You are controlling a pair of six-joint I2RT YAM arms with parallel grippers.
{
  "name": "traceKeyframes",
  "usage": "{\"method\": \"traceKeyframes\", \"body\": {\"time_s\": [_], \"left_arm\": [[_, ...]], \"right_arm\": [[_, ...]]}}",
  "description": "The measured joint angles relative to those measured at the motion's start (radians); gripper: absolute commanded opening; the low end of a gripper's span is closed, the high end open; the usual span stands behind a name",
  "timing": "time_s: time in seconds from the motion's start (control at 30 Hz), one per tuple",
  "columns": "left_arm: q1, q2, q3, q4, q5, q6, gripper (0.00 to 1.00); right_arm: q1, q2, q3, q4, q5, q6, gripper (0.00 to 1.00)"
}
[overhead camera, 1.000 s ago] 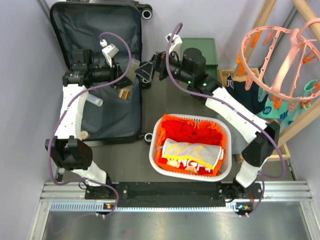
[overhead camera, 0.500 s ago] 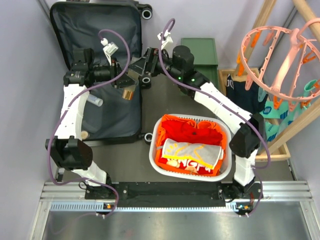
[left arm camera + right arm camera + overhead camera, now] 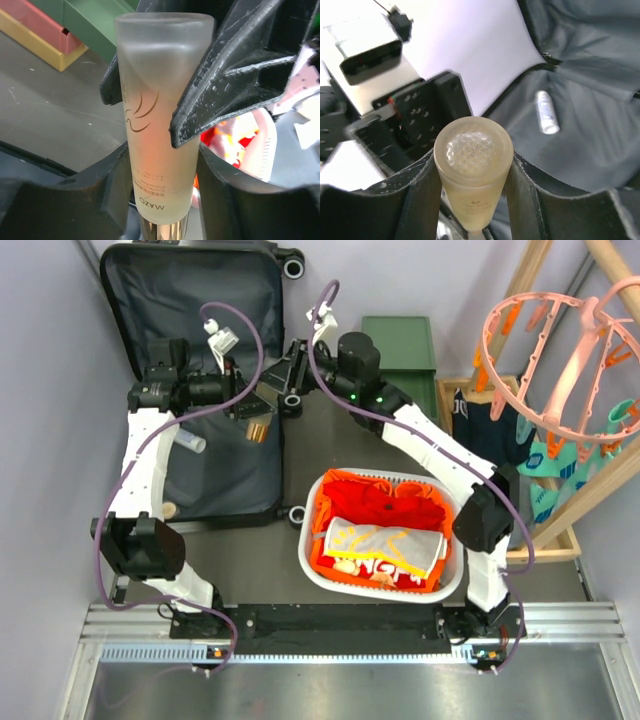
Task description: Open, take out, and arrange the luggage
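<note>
Dark grey table (image 3: 320, 445), pale lilac walls (image 3: 45, 440), the luggage (image 3: 190, 300) lying open. The left gripper (image 3: 162, 160) and right gripper (image 3: 472, 170) both clasp one frosted tube (image 3: 160, 115) printed "MAZO".

Frosted plastic tube (image 3: 159, 100) — cloth luggage lining (image 3: 190, 300).

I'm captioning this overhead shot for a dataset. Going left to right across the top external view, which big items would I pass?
luggage → white laundry basket → pink peg hanger. The green drawer box lies within the basket's left-to-right span, so it is left out.
</note>
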Motion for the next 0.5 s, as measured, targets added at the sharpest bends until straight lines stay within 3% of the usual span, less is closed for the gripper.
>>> {"method": "traceKeyframes", "body": {"time_s": [0.03,0.07,0.3,0.5], "left_arm": [[-0.002,0.0,0.0,-0.002,-0.011,0.008,0.94],[-0.003,0.0,0.0,0.001,-0.047,0.012,0.99],[-0.006,0.0,0.002,-0.009,-0.321,0.031,0.99],[-0.005,0.0,0.002,-0.021,-0.463,0.07,0.99]], "right_arm": [[0.0,-0.004,0.0,-0.013,0.011,-0.013,0.0],[0.001,-0.011,-0.003,-0.035,0.038,-0.041,0.0],[-0.055,-0.051,-0.045,-0.203,0.228,-0.191,0.0],[-0.159,-0.091,-0.045,-0.333,0.457,-0.363,0.0]]}}
